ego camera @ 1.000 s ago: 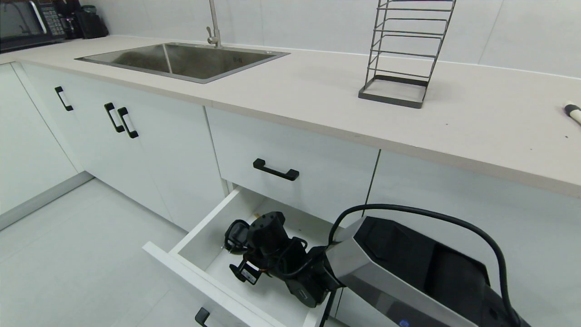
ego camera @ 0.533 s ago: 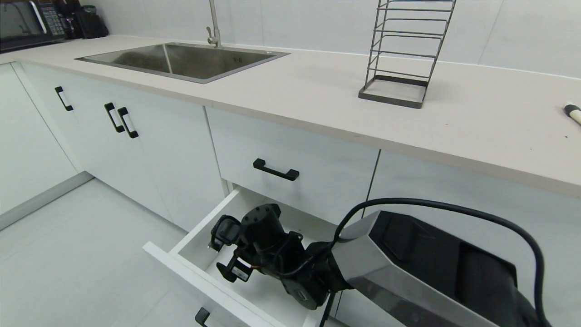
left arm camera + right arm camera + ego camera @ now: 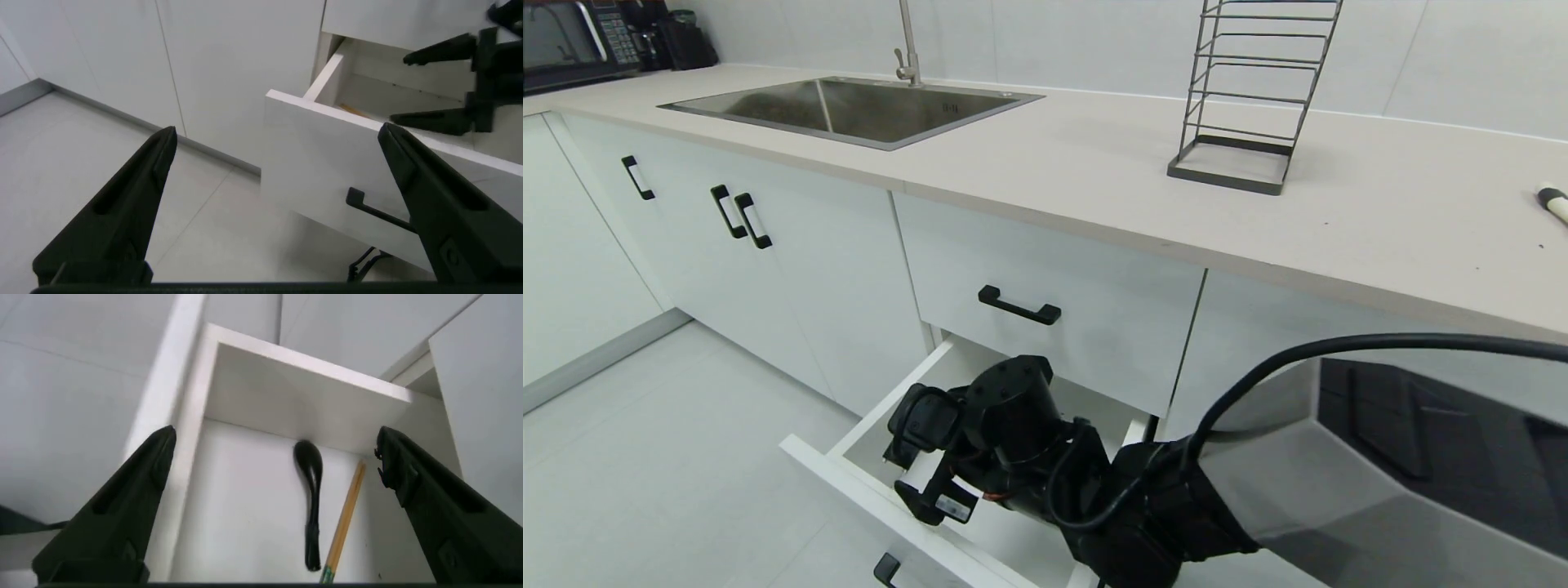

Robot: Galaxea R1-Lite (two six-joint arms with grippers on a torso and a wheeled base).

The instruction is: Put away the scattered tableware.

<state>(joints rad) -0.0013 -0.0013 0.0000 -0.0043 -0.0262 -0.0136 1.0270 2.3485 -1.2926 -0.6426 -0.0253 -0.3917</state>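
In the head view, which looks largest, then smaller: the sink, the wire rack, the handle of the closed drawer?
1. sink
2. wire rack, though its top is cut off by the picture's edge
3. drawer handle, clearly the smallest

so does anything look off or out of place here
One pale stick with a dark tip lies alone at the counter's right edge, not yet put away. The open low drawer holds a black spoon and a pair of chopsticks, side by side.
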